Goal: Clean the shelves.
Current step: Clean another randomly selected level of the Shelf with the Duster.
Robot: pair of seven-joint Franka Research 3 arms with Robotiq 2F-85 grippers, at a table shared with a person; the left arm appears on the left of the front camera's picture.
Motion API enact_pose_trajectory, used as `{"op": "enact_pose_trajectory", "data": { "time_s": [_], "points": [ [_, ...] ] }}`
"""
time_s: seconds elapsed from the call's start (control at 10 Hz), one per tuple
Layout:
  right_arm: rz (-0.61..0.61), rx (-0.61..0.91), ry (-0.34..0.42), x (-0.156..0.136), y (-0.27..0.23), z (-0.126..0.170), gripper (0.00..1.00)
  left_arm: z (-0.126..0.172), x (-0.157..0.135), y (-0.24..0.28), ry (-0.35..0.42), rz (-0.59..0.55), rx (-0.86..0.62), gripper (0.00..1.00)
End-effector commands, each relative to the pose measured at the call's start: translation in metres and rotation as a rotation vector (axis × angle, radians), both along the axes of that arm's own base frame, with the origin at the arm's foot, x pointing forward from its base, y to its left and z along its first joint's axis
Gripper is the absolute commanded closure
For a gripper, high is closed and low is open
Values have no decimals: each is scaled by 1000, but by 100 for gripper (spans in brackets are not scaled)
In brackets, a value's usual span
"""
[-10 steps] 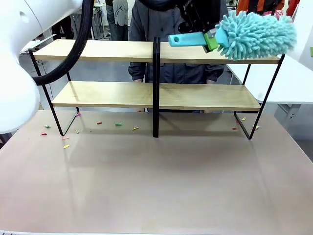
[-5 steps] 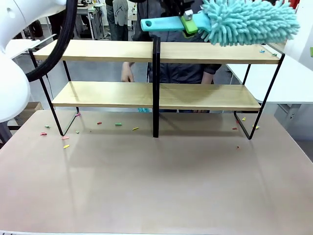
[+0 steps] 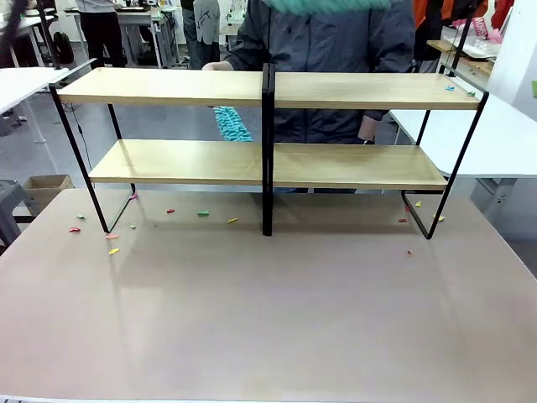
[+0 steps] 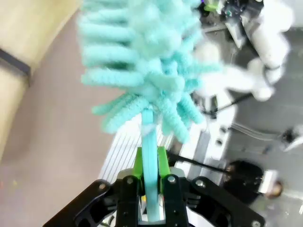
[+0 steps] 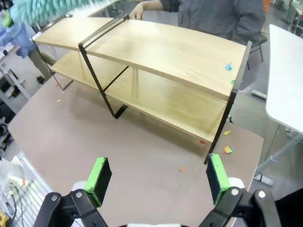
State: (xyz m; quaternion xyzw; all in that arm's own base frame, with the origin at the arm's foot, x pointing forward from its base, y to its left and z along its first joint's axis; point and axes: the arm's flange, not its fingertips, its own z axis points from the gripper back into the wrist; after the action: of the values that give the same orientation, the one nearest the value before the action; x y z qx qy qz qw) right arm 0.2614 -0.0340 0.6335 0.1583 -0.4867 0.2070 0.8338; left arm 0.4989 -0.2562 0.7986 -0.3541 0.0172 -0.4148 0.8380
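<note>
Shelves (image 3: pixel 344 165) stand at the far half of the brown table (image 3: pixel 268 319), upright, with the black central upright in the middle. The top right board carries a few tiny scraps near its right end: a blue scrap (image 5: pixel 228 66), and a green one at the edge. More coloured scraps (image 3: pixel 201 213) lie on the table by the left legs and under the lower left board, and a few by the right legs.

Left gripper (image 4: pixel 150 172): its fingers are clamped narrow on the flat teal handle of a fluffy teal duster (image 4: pixel 142 56), green pads on both sides. In its wrist view the duster head is up above the table, with a light-wood board in the corner. In the front view the duster head just pokes in at the top edge, above the shelves.

Right gripper (image 5: pixel 157 172): its fingers are spread wide with nothing between them, high above the table on the near side and well apart from the shelves.

A person (image 3: pixel 327 42) in a grey jacket stands behind the rack, with a hand (image 3: pixel 216 65) at the back edge of the top left board. A teal fluffy piece (image 3: pixel 228 123) shows between the tiers on the left half, behind the rack; I cannot tell what holds it. A white table (image 3: pixel 503 134) is to the right and a cardboard box (image 3: pixel 46 183) is on the floor to the left.
</note>
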Motion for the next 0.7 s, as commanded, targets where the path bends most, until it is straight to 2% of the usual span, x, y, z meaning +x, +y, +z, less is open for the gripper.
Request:
{"op": "enact_pose_trajectory", "data": {
  "time_s": [0.0, 0.2, 0.3, 0.4, 0.5, 0.6],
  "points": [
    [3, 4, -2, 0, 0, -1, 0, -41, -84, 105, -25, 191, -25, 88],
    [3, 4, -2, 0, 0, -1, 0, -39, -111, 175, -30, 349, 13, 88],
    [3, 4, -2, 0, 0, -1, 0, -38, -127, 203, -23, 388, -14, 88],
    [3, 4, -2, 0, 0, -1, 0, -41, -138, 220, -24, 398, -54, 88],
    [3, 4, -2, 0, 0, -1, 0, -47, -144, 226, 6, 388, -79, 88],
    [3, 4, -2, 0, 0, -1, 0, -53, -143, 220, 14, 409, -48, 88]
  ]
}}
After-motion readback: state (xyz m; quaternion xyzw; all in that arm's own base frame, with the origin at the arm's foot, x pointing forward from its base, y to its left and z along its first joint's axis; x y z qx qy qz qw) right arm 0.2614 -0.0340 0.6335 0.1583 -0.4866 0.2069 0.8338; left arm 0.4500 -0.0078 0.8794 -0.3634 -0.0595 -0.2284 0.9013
